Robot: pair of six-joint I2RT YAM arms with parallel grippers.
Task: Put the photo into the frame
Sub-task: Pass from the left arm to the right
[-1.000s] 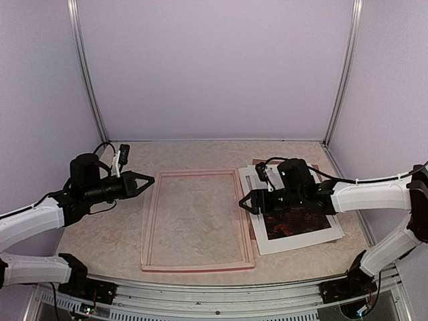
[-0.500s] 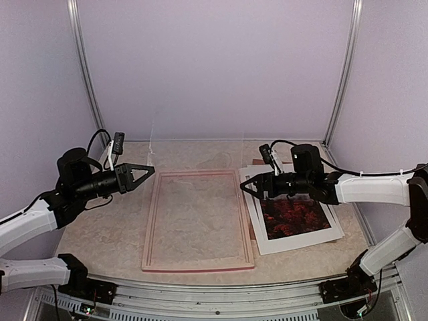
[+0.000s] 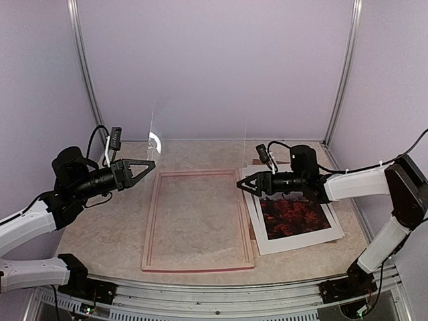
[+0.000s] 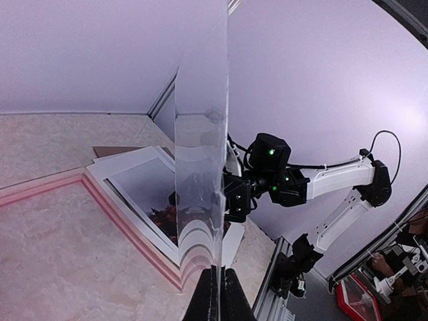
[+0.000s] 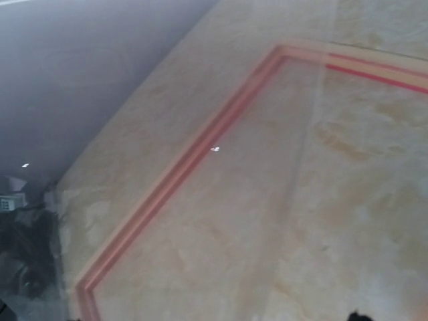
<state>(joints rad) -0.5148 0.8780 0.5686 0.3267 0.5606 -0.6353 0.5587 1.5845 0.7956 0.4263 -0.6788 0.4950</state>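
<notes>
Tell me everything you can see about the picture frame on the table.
The frame is a large, thin rectangle lying flat on the table, pale pinkish wood-looking side up, with a bright red strip along one rail in the right wrist view. It is empty, and the tabletop shows through the opening. The photo lies close against its right rail; any overlap is unclear. The left gripper and right gripper hang above it, not touching.

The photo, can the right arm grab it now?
Probably yes. The right tool hangs open just over the photo's left edge, and nothing lies on top of it.
</notes>
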